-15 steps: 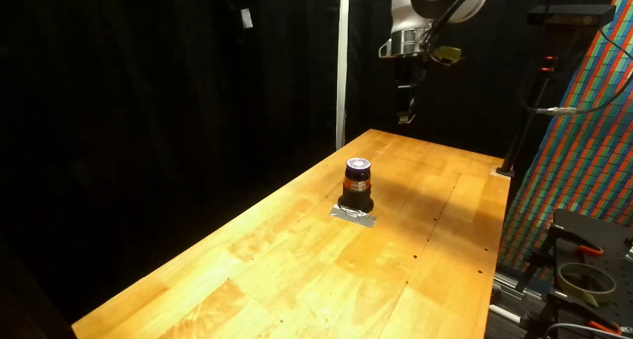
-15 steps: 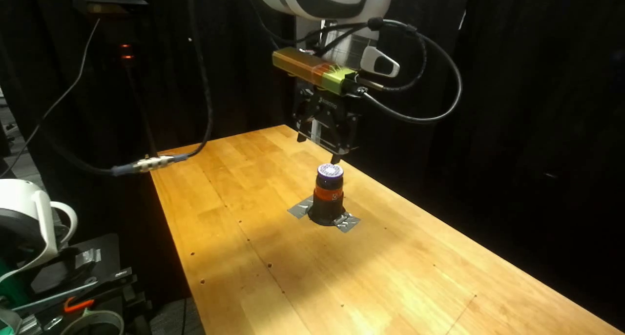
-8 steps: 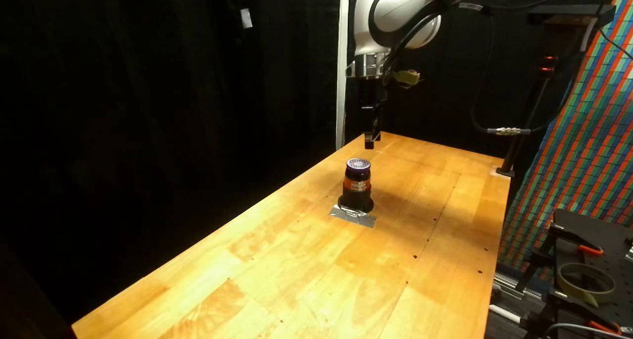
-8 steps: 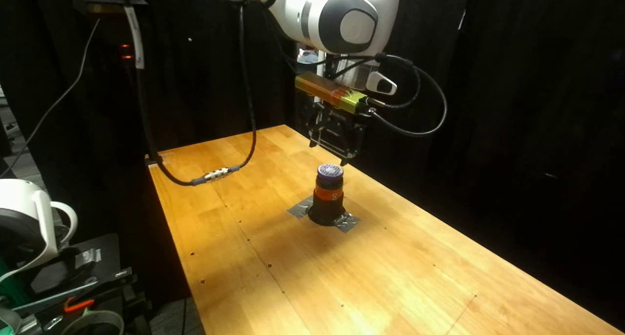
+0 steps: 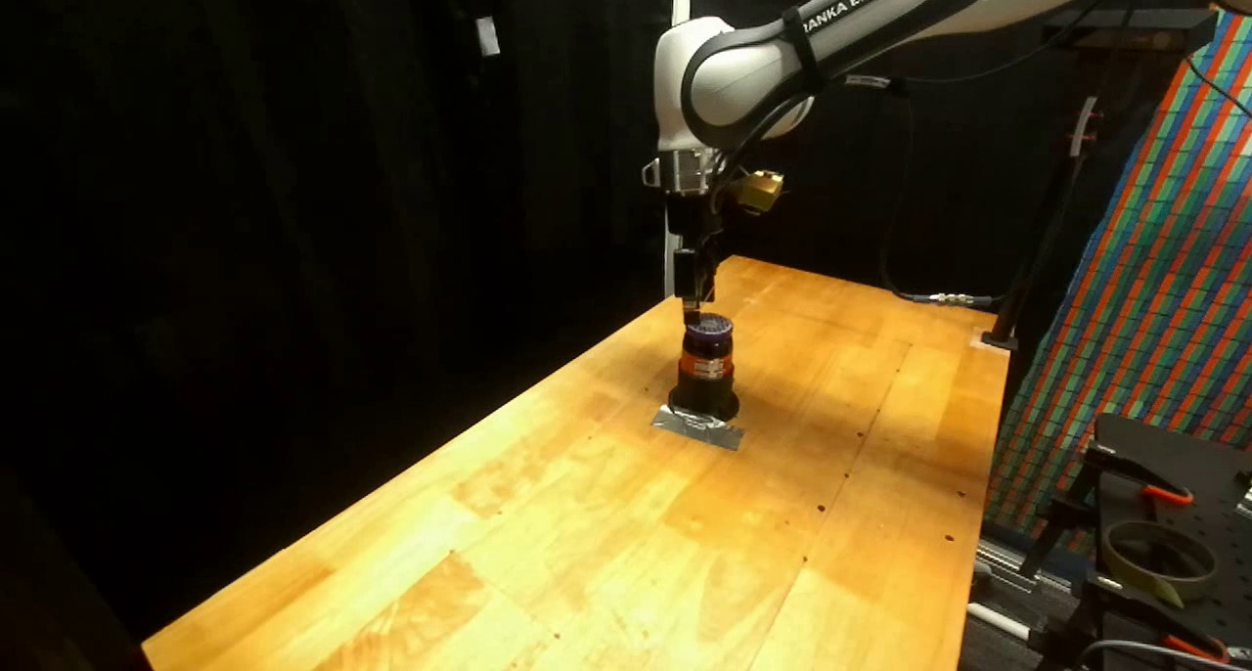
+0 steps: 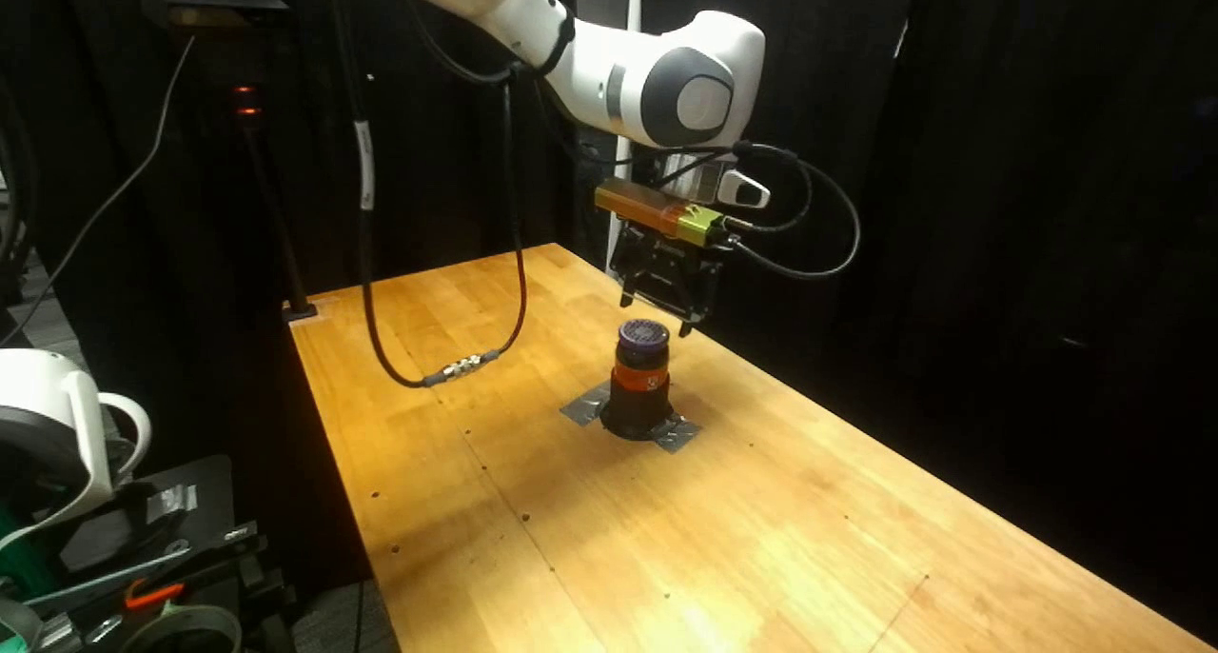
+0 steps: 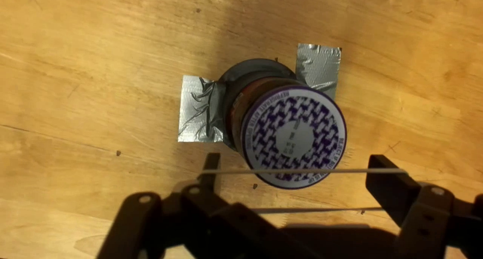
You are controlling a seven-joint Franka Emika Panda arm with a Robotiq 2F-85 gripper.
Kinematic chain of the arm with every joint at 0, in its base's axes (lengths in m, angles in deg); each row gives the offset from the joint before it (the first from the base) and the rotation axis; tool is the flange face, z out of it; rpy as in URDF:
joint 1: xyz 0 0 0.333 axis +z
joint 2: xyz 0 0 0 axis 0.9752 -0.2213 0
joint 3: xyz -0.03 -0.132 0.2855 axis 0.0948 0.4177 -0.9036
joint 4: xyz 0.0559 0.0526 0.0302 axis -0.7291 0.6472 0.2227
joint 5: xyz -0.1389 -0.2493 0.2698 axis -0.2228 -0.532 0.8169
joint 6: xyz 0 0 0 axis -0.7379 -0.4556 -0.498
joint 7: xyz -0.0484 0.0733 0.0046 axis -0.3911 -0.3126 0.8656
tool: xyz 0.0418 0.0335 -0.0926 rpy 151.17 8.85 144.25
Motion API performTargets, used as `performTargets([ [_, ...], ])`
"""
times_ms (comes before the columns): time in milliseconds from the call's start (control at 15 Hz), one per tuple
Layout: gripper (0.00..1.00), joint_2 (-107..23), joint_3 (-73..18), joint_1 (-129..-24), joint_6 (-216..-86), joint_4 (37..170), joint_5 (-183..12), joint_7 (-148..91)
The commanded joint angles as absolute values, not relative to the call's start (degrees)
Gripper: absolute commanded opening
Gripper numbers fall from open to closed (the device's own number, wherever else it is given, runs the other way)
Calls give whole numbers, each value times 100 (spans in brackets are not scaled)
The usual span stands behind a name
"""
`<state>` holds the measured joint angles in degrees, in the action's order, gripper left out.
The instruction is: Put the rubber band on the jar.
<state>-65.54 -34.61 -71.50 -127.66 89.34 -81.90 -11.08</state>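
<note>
Spread wide, the gripper [image 7: 298, 167] holds the rubber band [image 7: 358, 171] taut; in the wrist view, a strand overlaps the upright jar [image 7: 294, 138].

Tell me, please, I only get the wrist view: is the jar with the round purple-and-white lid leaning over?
Observer: No. Both exterior views show the dark cylindrical jar standing upright.
Child: My open black gripper has a thin tan rubber band stretched across it. Is the gripper right down by the wooden table?
Observer: No. In an exterior view, its fingertips seem to hang near the height of the lid, well above the table.
Child: Is anything fixed above the fingers?
Observer: Yes, in an exterior view a boxy yellow-and-orange case sits above them.
</note>
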Motion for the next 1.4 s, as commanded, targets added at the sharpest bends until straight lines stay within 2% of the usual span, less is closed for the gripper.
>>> performTargets([
  [0,100,-7109,-3500,-7068,-12478,8120,-8403,-1265],
  [600,100,-7945,-3470,-6947,-10687,6920,-8619,-1285],
  [867,100,-8079,-3453,-6905,-10300,6715,-8707,-1283],
  [1333,100,-6999,-3307,-6934,-11145,8610,-8880,-1402],
])
